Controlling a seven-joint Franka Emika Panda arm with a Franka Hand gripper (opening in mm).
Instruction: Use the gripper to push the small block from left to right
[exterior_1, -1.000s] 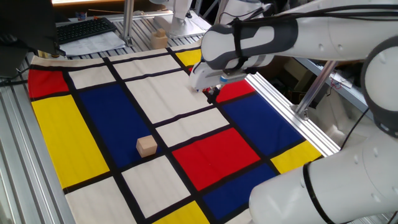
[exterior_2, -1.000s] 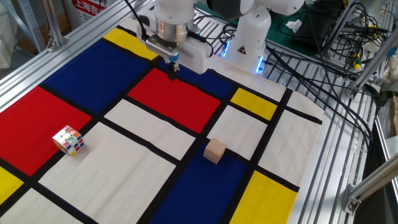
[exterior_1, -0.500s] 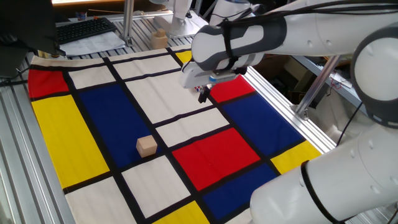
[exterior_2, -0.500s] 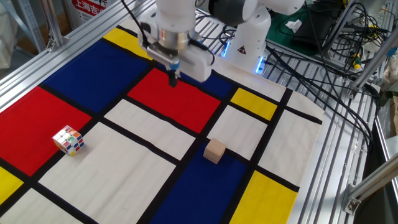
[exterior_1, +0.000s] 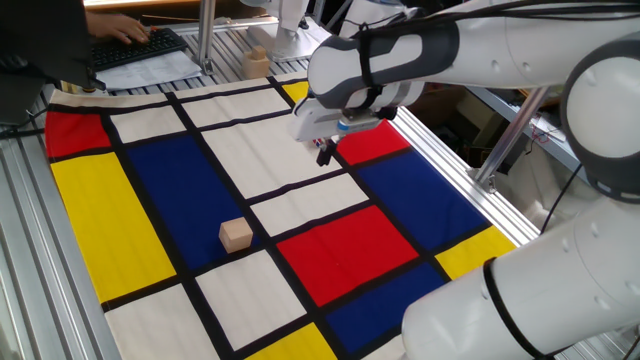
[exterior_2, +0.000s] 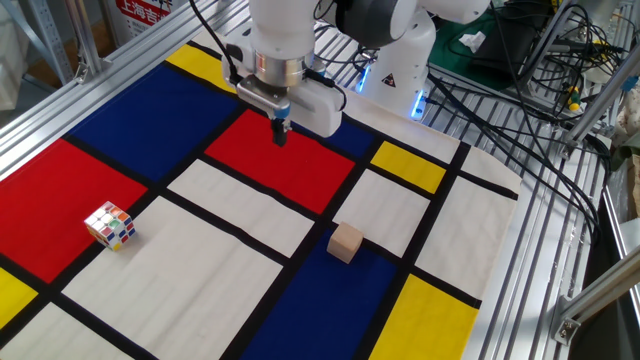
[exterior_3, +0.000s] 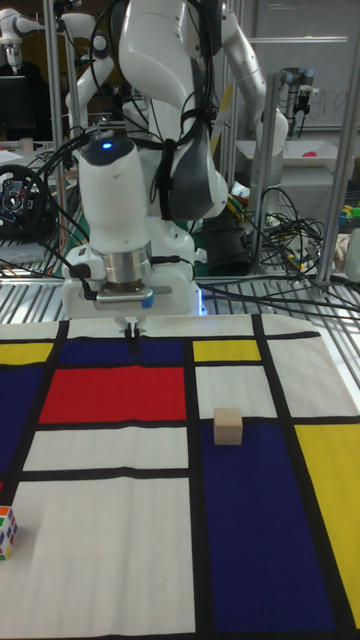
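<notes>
The small block (exterior_1: 236, 235) is a plain tan wooden cube resting on the colour-patch mat, at the border of a white patch and a blue one (exterior_2: 346, 243) (exterior_3: 229, 426). My gripper (exterior_1: 324, 155) is a thin black tip under a white-grey housing, shut with nothing in it. It hangs over the red patch near the mat's far edge (exterior_2: 281, 133) (exterior_3: 133, 337), well apart from the block. In the tall fixed view the block lies to the right of the gripper and nearer the camera.
A multicoloured puzzle cube (exterior_2: 110, 225) (exterior_3: 6, 531) sits on a white patch by the red one. A second wooden block (exterior_1: 258, 62) lies off the mat at the back. A hand rests on a keyboard (exterior_1: 130, 40). Aluminium rails (exterior_2: 520, 250) and cables (exterior_2: 560, 90) border the mat.
The gripper has shifted a short way toward the mat's middle over the past second, and barely at all in the last half. A hand has appeared on the keyboard. The block has not moved.
</notes>
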